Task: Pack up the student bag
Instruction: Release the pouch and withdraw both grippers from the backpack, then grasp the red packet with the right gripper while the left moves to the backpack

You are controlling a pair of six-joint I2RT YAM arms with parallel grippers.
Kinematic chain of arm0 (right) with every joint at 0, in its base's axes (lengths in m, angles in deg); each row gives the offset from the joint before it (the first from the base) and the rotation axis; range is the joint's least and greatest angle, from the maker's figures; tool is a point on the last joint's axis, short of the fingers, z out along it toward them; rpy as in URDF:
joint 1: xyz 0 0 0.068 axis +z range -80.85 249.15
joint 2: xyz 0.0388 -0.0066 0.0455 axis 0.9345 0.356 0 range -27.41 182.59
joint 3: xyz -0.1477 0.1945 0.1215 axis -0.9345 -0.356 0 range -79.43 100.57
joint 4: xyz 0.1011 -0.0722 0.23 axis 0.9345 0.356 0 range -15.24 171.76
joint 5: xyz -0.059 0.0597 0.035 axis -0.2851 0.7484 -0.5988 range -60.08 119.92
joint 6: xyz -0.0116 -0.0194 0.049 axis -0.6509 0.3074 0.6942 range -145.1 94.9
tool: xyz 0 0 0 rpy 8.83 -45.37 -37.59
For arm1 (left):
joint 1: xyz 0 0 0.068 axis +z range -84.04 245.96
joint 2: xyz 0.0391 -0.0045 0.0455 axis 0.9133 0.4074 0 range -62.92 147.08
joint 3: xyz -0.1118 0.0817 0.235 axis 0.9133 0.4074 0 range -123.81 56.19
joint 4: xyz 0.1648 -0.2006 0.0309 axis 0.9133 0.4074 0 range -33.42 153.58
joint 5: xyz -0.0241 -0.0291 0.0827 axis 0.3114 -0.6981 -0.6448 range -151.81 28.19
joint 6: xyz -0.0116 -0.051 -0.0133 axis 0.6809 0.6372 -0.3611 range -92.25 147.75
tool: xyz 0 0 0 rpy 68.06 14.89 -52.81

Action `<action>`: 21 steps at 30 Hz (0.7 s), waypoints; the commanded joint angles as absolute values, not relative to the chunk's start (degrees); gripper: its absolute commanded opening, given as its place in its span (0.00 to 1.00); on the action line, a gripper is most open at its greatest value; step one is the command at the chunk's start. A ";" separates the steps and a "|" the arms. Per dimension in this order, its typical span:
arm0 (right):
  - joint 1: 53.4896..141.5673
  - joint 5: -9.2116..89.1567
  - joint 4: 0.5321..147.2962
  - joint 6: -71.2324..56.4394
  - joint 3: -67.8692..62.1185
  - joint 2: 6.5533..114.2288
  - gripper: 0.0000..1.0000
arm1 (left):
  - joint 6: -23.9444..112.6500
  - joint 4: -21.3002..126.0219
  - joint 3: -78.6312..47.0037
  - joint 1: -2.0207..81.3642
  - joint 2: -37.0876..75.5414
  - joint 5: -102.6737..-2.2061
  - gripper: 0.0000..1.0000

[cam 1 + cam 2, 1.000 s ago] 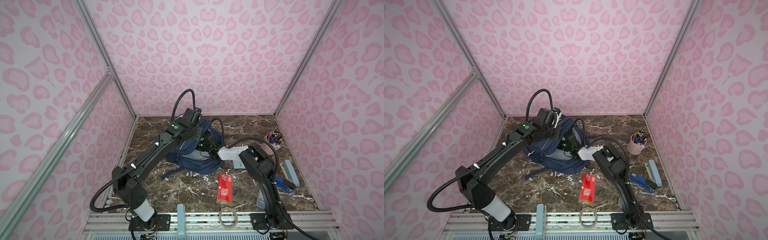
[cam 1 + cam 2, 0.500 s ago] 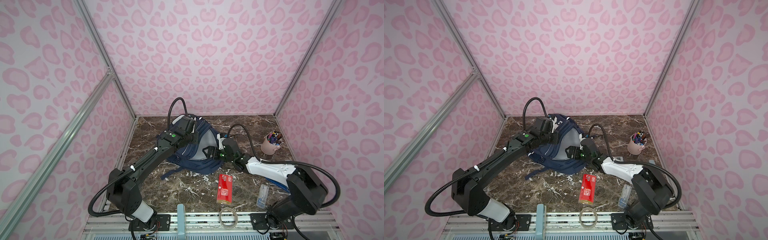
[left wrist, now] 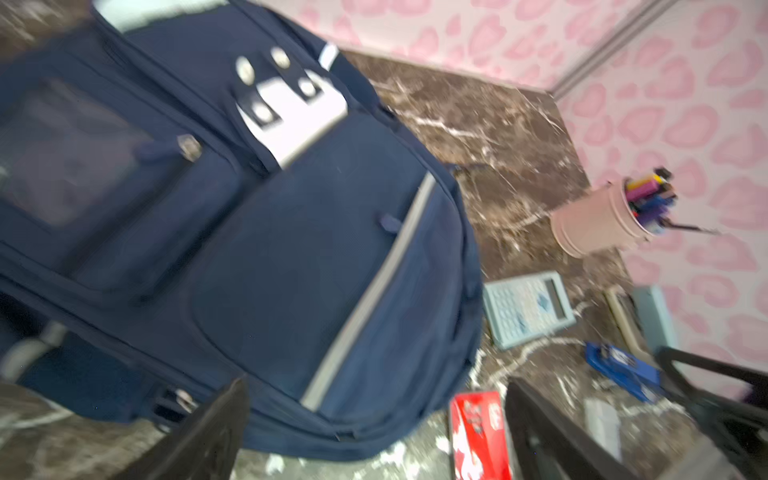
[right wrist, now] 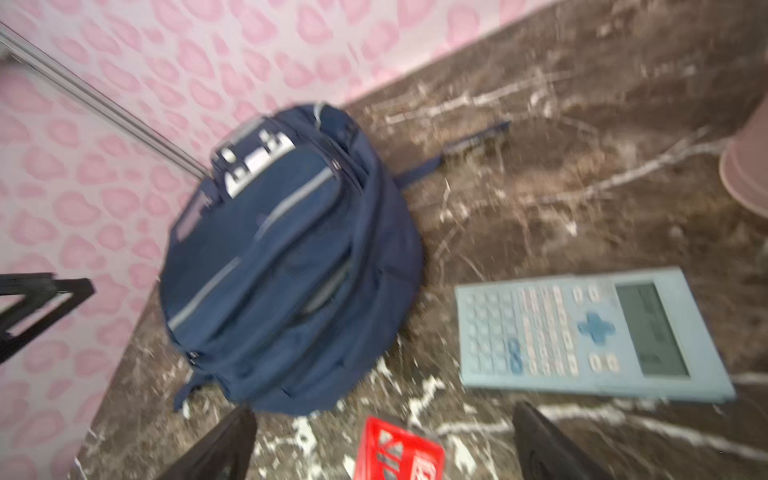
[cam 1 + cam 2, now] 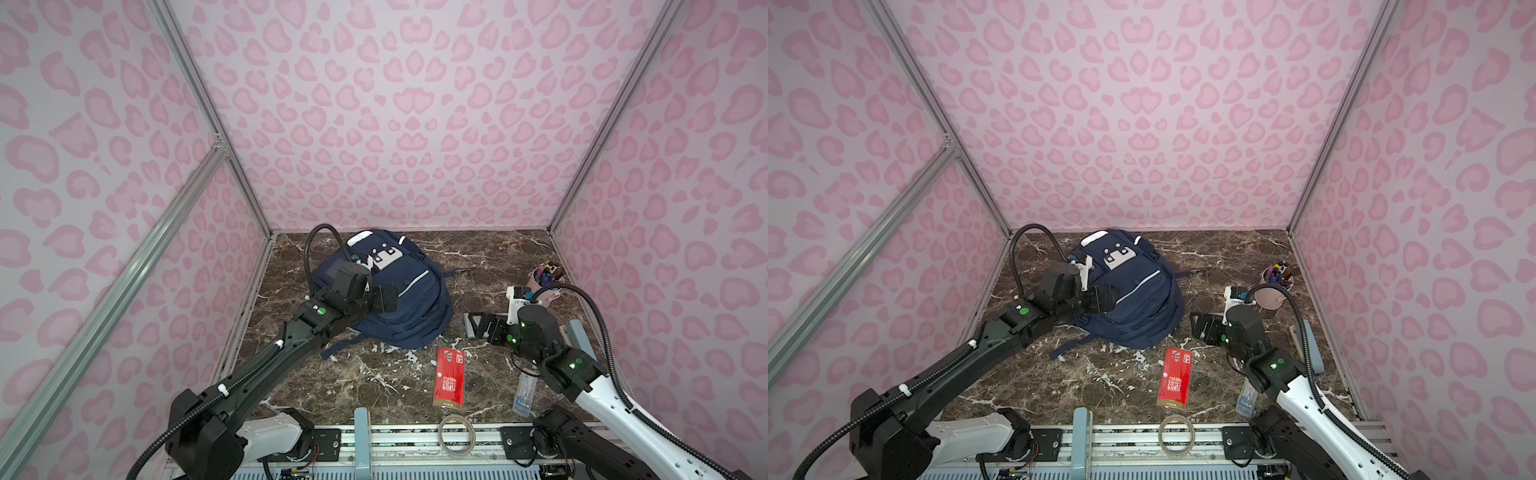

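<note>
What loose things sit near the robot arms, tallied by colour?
Blue: 4 - navy backpack, calculator, stapler, pale case
Red: 1 - packet
Pink: 1 - pen cup
Clear: 2 - tube, tape ring
Beige: 1 - strip
Total: 9

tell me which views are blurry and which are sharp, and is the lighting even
Both top views: sharp and evenly lit, no glare, red packet edges crisp. Left wrist view: moderately smeared, student bag seams soft. Right wrist view: blurriest, calculator keys unreadable, veins of the marble tabletop streaked.
</note>
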State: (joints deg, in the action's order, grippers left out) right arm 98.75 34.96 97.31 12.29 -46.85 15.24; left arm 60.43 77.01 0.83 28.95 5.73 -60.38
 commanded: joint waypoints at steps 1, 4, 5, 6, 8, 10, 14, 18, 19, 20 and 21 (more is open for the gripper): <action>98.45 40.50 103.63 13.14 -50.14 12.88 0.98 | 66.33 71.82 4.45 24.32 4.84 -55.56 0.89; 98.50 42.10 103.83 14.98 -53.63 10.04 0.98 | 70.65 68.19 9.78 19.07 5.26 -57.49 0.78; 98.65 42.95 103.51 15.80 -54.61 9.12 0.98 | 71.85 66.32 11.57 17.44 6.08 -57.05 0.74; 98.68 43.59 103.19 16.46 -55.41 8.39 0.98 | 72.79 65.50 12.66 15.83 7.34 -56.64 0.72; 99.09 44.35 102.49 17.70 -56.83 7.64 0.98 | 73.74 65.13 13.53 12.69 9.60 -58.51 0.67; 100.00 44.25 101.91 18.78 -58.24 7.95 0.98 | 75.76 62.83 14.49 9.91 12.24 -60.34 0.61; 101.29 44.98 101.27 19.16 -60.00 10.45 0.92 | 77.71 57.60 13.59 5.76 19.52 -57.88 0.54; 101.89 48.89 93.98 21.22 -64.01 10.89 0.89 | 77.88 57.46 9.67 3.25 26.83 -58.46 0.38; 101.84 49.73 91.92 21.84 -65.04 11.32 0.88 | 77.93 58.14 8.82 2.87 28.35 -59.47 0.33; 101.90 50.00 90.81 22.17 -65.65 11.79 0.88 | 77.78 58.43 8.25 2.58 29.55 -60.06 0.29; 101.84 50.09 89.81 22.36 -66.19 12.45 0.87 | 77.89 58.74 7.75 2.35 30.75 -60.28 0.27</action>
State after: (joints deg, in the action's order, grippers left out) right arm 101.77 47.81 96.00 20.84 -64.97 11.62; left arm 76.94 59.72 9.05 2.74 28.78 -58.39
